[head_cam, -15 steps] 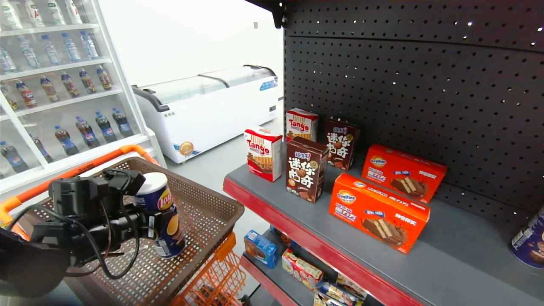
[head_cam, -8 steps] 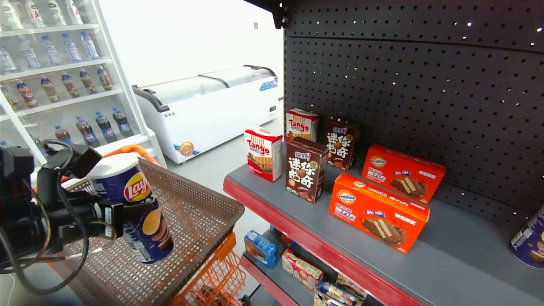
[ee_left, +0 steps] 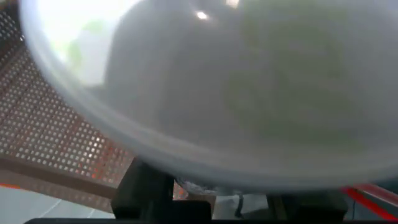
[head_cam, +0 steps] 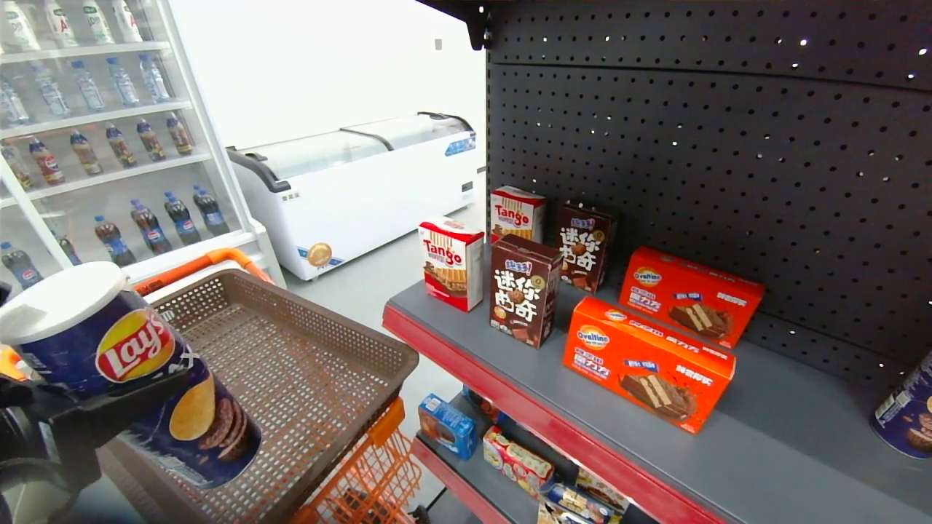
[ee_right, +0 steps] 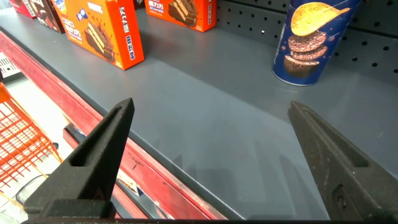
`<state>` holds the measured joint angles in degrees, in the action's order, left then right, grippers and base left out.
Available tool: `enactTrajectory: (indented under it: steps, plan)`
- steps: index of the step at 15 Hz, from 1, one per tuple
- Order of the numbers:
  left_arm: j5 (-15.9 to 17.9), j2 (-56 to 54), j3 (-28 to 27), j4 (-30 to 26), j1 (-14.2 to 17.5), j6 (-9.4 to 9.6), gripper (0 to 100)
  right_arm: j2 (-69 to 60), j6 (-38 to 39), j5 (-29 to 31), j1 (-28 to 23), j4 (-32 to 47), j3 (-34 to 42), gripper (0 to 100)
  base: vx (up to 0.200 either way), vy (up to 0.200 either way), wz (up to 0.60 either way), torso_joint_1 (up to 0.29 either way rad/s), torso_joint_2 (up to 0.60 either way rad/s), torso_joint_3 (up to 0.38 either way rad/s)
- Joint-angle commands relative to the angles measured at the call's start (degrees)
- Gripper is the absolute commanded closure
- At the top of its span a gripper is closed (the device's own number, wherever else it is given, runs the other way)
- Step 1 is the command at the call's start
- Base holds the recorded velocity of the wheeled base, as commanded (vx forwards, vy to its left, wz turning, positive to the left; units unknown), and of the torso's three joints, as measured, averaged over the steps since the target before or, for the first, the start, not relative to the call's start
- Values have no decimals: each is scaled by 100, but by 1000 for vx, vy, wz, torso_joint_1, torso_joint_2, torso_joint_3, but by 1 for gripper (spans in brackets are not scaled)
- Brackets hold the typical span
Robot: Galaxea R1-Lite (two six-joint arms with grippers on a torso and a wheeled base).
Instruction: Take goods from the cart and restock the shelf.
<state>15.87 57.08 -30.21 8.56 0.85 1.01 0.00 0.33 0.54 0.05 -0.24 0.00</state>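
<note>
A blue chips can (head_cam: pixel 135 371) with a white lid hangs tilted over the near corner of the brown cart basket (head_cam: pixel 342 342), at the lower left of the head view. My left gripper (head_cam: pixel 84 422) is shut on its body. In the left wrist view the can's lid (ee_left: pixel 217 93) sits close in front of the camera. My right gripper (ee_right: pixel 217 168) stands open with nothing between its fingers, above the front of the grey shelf (ee_right: pixel 205 106). A second chips can (ee_right: pixel 308 40) stands upright at the shelf's back, also seen at the right edge of the head view (head_cam: pixel 906 411).
Two orange boxes (head_cam: pixel 648 360), two brown boxes (head_cam: pixel 523 287) and two red-and-white boxes (head_cam: pixel 451 262) stand on the shelf's left half. Bare grey shelf lies between the orange boxes and the second can. Small packs (head_cam: pixel 445 426) fill the lower shelf. A drinks fridge (head_cam: pixel 102 145) stands behind the cart.
My left gripper has lifted the chips can up out of the cart basket and drawn it toward the head camera, to the lower left.
</note>
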Motion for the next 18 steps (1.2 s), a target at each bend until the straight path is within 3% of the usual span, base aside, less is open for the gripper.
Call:
enactTrajectory:
  steps: [1, 8, 15, 18]
  plan:
    - [4, -364, 50, 49, -24, 4, 100, 0, 2, -1, 4, -2, 0, 0, 0, 0, 0, 0, 0, 0]
    - [12, -1858, 1412, 41, -235, 31, 100, 0, 2, -1, 4, -2, 0, 0, 0, 0, 0, 0, 0, 0]
    - [21, -2095, 1500, -3, -270, 13, 100, 0, -7, -10, 4, -2, 0, 0, 0, 0, 0, 0, 0, 0]
    - [21, -2087, 1500, -3, -270, 31, 100, 0, -7, -10, 4, -2, 0, 0, 0, 0, -600, -4, 2, 2]
